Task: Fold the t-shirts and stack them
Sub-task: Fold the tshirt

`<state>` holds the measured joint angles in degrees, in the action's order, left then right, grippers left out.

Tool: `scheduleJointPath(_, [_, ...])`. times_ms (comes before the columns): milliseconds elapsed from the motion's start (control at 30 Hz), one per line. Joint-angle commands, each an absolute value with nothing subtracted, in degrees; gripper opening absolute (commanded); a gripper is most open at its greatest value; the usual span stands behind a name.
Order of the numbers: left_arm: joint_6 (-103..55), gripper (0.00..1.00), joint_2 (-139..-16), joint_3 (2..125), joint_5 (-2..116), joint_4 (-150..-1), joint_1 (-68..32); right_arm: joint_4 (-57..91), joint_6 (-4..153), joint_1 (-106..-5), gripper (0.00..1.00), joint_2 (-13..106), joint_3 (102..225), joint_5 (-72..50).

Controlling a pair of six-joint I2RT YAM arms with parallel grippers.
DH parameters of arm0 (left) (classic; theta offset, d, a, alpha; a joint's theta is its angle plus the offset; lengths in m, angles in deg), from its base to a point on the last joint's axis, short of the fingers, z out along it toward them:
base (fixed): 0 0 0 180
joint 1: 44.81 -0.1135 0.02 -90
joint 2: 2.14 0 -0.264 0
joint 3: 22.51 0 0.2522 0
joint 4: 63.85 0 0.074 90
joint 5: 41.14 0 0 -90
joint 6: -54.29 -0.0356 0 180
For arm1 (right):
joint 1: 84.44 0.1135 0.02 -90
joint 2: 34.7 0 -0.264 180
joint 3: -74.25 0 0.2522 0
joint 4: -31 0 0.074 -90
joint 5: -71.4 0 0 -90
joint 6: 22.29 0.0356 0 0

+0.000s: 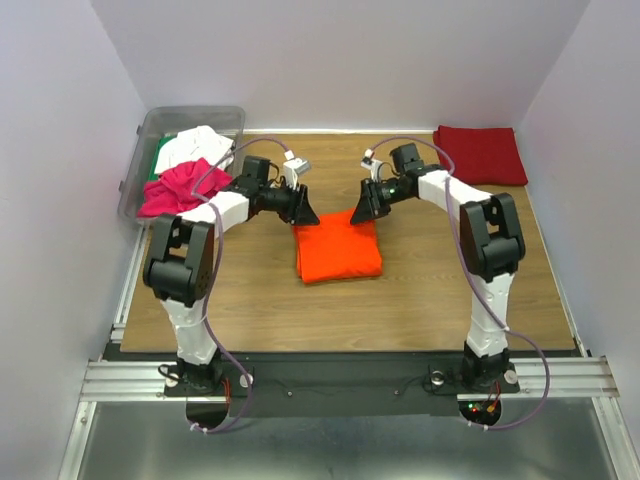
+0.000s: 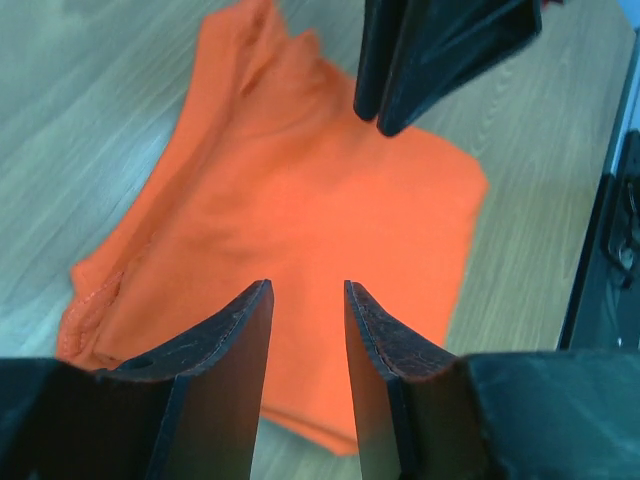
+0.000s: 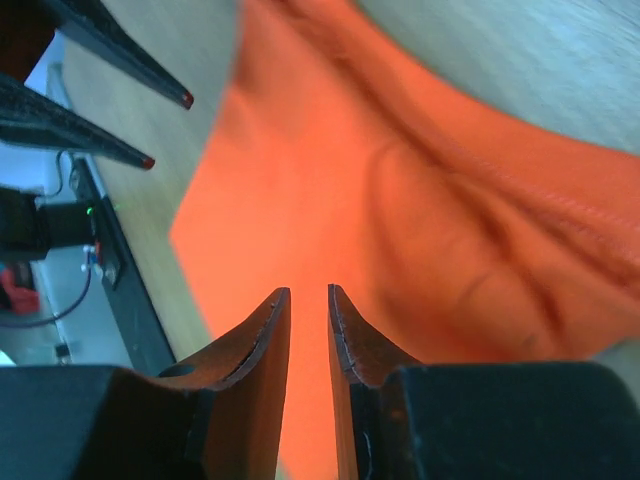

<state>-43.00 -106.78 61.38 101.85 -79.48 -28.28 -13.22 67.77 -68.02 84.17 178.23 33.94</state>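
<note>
Orange shirt (image 1: pixel 338 252): far edge hidden by left gripper (image 1: pixel 306 214), right gripper (image 1: pixel 361 211), both released; red shirt (image 1: pixel 482 153) 2 o'clock, bin (image 1: pixel 133 172) 10 o'clock

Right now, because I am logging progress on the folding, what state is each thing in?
orange t-shirt: folded, lying flat on the table.
dark red t-shirt: folded, at the far right corner.
magenta t-shirt: crumpled, unfolded, at the bin.
white t-shirt: crumpled, in the bin.
left gripper: open, empty.
right gripper: narrowly open, empty.
</note>
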Motion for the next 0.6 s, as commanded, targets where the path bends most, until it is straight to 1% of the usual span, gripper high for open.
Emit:
scheduleJointPath(0, [-35.9,0.46,-112.7,63.9,101.8,-72.2,-29.1,-4.6,74.0,-68.8,0.26,89.7,180.5,33.8])
scheduleJointPath(100, [-33.1,0.46,-119.7,68.5,101.2,-72.3,-29.8,-2.1,75.1,-69.9,0.26,94.8,182.2,32.1])
scheduleJointPath(133, [-33.9,0.46,-123.9,70.4,100.2,-73.9,-29.9,-1.7,75.7,-70.4,0.26,95.9,184.0,31.9])
scheduleJointPath(233, [-33.2,0.46,-129.6,75.8,99.9,-76.1,-31.1,-1.1,76.4,-71.3,0.26,99.4,187.0,30.3])
scheduleJointPath(300, [-34.4,0.45,-130.3,79.2,100.4,-77.5,-31.9,-1.2,76.7,-72.0,0.26,99.5,188.3,30.1])
scheduleJointPath(367, [-35.1,0.45,-128.0,79.4,101.9,-78.7,-32.4,-1.2,77.5,-72.0,0.27,96.7,189.2,31.0])
scheduleJointPath(467, [-36.8,0.45,-120.4,75.4,104.7,-78.8,-32.5,-1.2,79.2,-72.1,0.33,92.1,188.9,32.5])
scheduleJointPath(533, [-36.2,0.45,-114.4,72.5,106.6,-77.9,-31.8,-0.9,82.3,-72.0,0.39,87.1,186.7,33.9])
scheduleJointPath(567, [-35.9,0.45,-112.7,71.2,106.9,-77.9,-31.4,0.2,83.3,-71.6,0.40,85.6,185.5,35.3])
